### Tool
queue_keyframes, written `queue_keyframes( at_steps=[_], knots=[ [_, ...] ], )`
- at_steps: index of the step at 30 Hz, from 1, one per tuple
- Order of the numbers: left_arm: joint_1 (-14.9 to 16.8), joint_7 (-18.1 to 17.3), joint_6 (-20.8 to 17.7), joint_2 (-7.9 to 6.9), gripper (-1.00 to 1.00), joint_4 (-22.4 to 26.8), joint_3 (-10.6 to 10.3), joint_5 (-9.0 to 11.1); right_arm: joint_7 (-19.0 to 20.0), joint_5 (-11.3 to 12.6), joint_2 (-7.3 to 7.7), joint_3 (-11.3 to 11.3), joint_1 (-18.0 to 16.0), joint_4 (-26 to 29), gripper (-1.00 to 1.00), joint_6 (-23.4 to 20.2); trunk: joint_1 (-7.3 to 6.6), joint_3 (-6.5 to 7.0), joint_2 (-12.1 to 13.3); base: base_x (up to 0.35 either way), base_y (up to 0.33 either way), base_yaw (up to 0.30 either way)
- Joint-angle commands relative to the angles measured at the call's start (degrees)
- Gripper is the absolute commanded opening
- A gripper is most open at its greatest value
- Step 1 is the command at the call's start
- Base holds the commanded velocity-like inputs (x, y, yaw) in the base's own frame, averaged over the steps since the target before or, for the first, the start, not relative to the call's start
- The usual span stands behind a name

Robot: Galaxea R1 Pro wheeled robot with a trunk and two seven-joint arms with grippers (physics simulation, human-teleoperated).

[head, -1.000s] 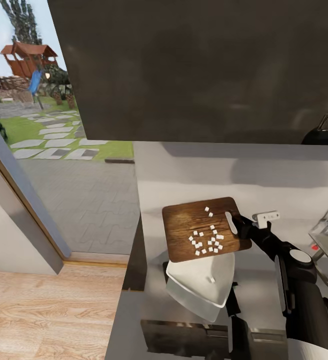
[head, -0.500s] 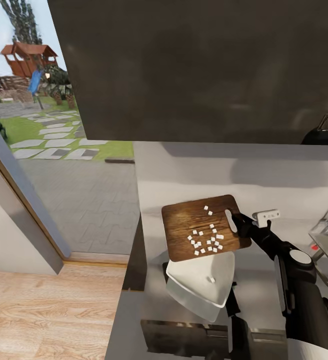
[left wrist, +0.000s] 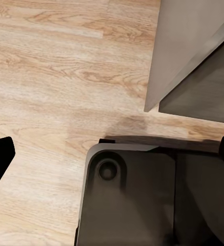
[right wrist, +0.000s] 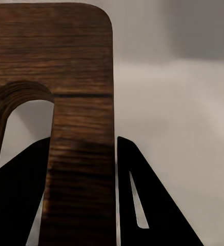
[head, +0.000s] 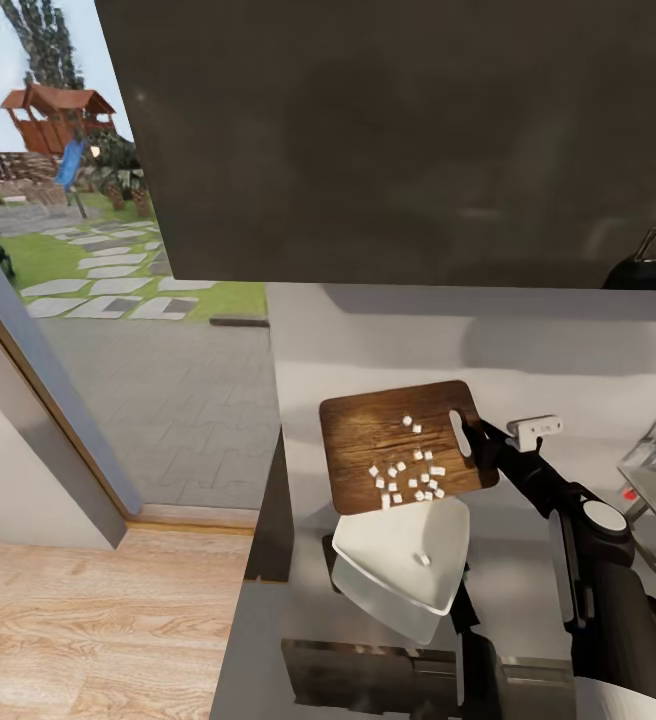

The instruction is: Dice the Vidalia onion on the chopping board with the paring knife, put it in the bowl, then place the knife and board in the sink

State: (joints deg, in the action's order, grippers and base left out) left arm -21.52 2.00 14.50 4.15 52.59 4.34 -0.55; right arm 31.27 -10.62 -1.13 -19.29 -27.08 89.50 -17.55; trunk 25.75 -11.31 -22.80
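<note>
Glossy light grey countertop [head: 528, 590] stretched below the robot. Above it the dark brown wooden chopping board [head: 388, 440] hung tilted, its slotted end pinched between the closed black fingers of the right gripper [head: 480, 452], over the shallow white squarish bowl [head: 393, 560]. Tiny white diced onion [head: 408, 478] cubes dotted the board; one lay in the bowl. The left gripper's [left wrist: 112, 154] dark fingertips stood wide apart over wooden floor, empty

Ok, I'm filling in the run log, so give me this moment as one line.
phase: tipping dice into bowl | right gripper: shut on chopping board | diced onion: mostly on board, one cube in bowl | left gripper: open, idle
</note>
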Motion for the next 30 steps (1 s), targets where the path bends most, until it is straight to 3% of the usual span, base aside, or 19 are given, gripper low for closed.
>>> queue_keyframes(
  at_steps=[1, 30],
  knots=[
    [-0.01, 0.11, 0.09, 0.02, 1.00, 0.06, 0.06, -0.07, 0.55, -0.37, -0.08, -0.18, -0.08, 0.07, -1.00, -0.11, 0.04, -0.10, -0.11, 0.000, 0.000, 0.000],
    [-0.01, 0.11, 0.09, 0.02, 1.00, -0.03, 0.06, -0.07, 0.55, -0.37, -0.10, -0.13, -0.08, 0.05, -1.00, 1.20, 0.04, -0.10, -0.11, 0.000, 0.000, 0.000]
  ],
)
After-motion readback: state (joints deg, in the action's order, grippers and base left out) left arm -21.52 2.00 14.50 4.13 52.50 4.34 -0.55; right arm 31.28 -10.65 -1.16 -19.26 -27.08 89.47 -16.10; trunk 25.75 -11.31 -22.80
